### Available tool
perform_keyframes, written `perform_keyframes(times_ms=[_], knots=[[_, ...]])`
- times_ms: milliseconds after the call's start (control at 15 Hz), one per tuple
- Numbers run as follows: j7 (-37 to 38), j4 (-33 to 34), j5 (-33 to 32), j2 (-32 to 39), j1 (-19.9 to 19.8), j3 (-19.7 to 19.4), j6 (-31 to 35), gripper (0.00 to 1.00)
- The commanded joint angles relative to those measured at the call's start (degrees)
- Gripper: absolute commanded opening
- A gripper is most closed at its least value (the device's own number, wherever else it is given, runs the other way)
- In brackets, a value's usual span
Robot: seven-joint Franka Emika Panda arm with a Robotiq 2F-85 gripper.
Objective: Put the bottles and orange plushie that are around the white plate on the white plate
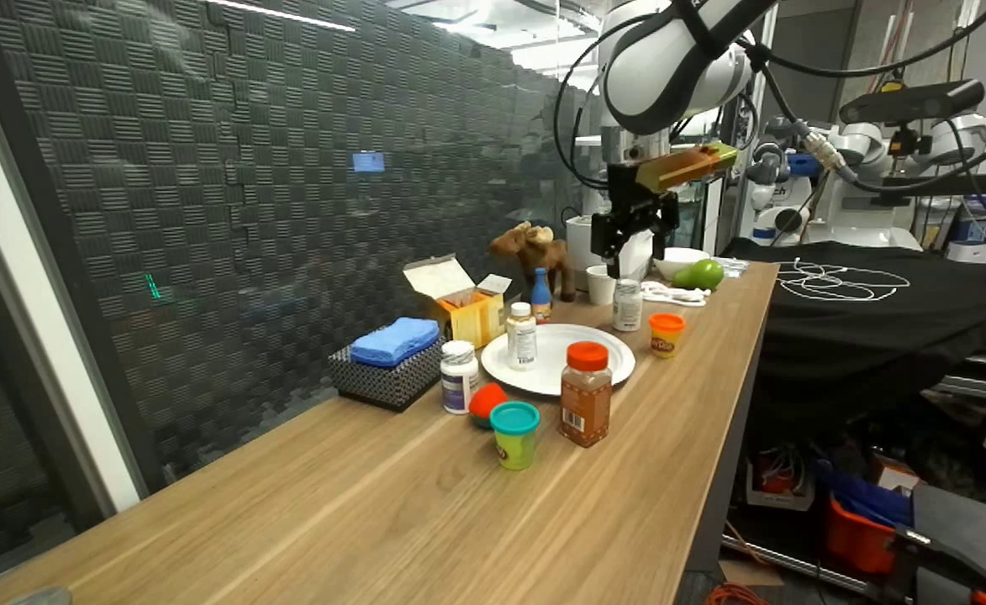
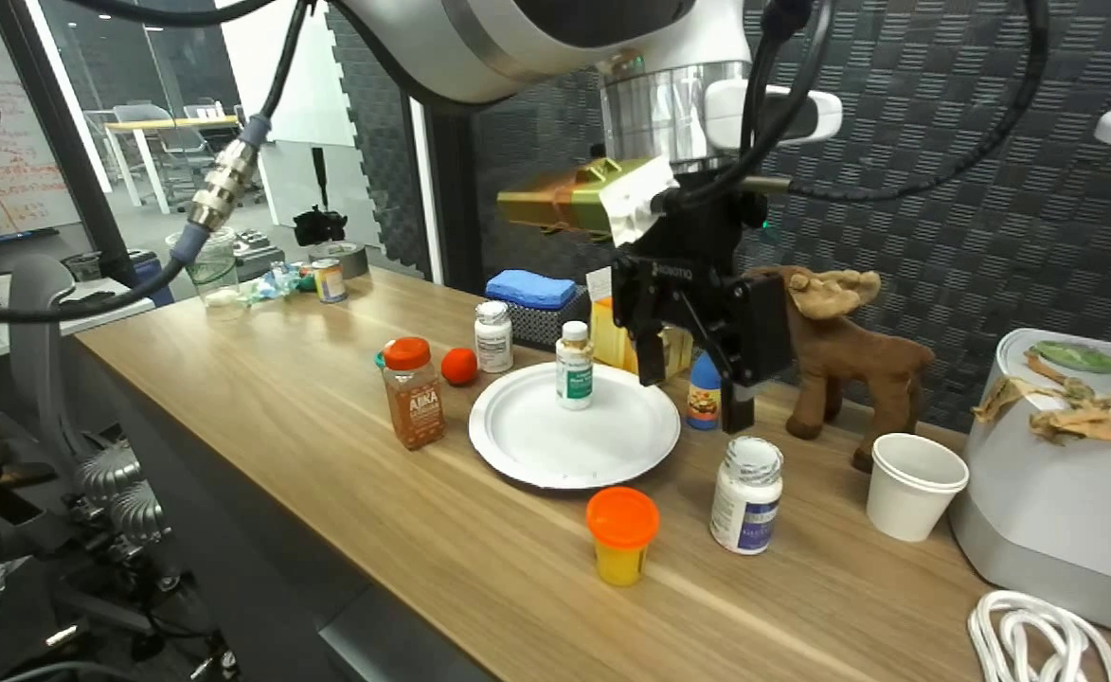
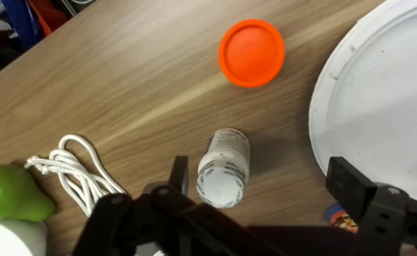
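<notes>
White pill bottle (image 3: 224, 167), at eight o'clock of the white plate (image 3: 379, 103) in wrist view, is probably light and rigid; better grip its mid-body. The fingers (image 3: 348, 188) stand spread above it.

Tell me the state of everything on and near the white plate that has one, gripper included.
Gripper: open, holding nothing
Green-labelled bottle: upright, capped, on the white plate
White bottle nearest the gripper: upright, capped
Orange plushie: off the plate
White bottle beside the plushie: upright, capped
Amber bottle: upright, capped
Blue bottle: upright
Orange-lidded tub: closed
Teal-lidded tub: closed
Yellow box: flaps open
Paper cup: upright, open
Toy moose: standing
</notes>
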Motion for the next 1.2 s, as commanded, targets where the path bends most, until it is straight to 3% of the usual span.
perform_keyframes(times_ms=[0, 667, 733, 1133], knots=[[1.85, 0.34, 3.22, 1.2, -1.67, -0.47, 1.7, 1.0], [-0.46, 3.21, 10.47, 5.95, -4.66, -0.14, 6.81, 1.0], [-0.47, 3.51, 10.62, 6.3, -4.66, -0.14, 6.95, 0.79], [0.21, 3.93, 9.88, 6.73, -4.18, -0.41, 6.59, 0.35]])
